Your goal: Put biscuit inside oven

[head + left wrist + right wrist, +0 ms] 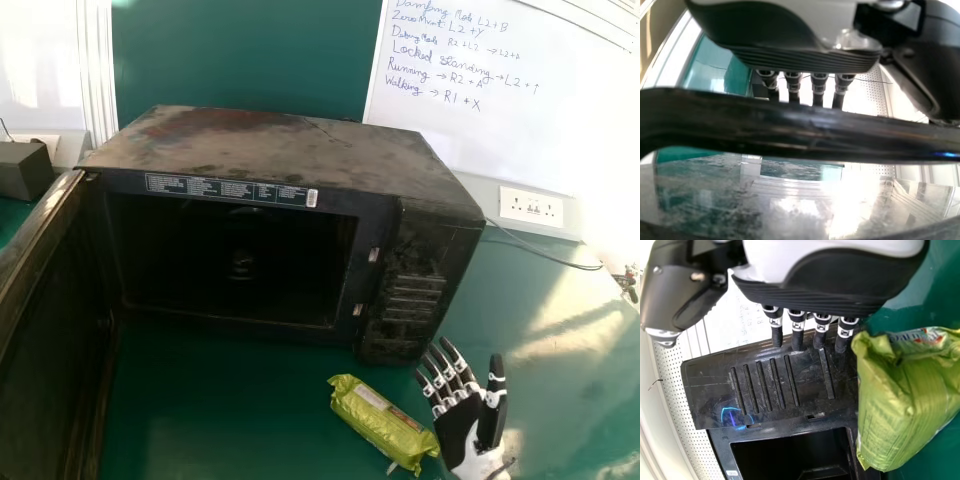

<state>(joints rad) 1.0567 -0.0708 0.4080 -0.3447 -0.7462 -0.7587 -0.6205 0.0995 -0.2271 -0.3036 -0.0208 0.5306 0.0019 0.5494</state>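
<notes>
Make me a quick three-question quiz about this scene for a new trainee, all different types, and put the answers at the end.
1. True or false: the green, oblong, plastic-wrapped biscuit packet lies inside the black, box-shaped oven.
2. Multiple choice: in the head view, which black-and-white mechanical hand is beside the packet?
A) the robot's left
B) the robot's right
C) both
3. Fill in the blank: the oven's dark, flat door stands ____.

Key: 1. False, it lies on the green table in front of the oven. 2. B. 3. Open.
</notes>
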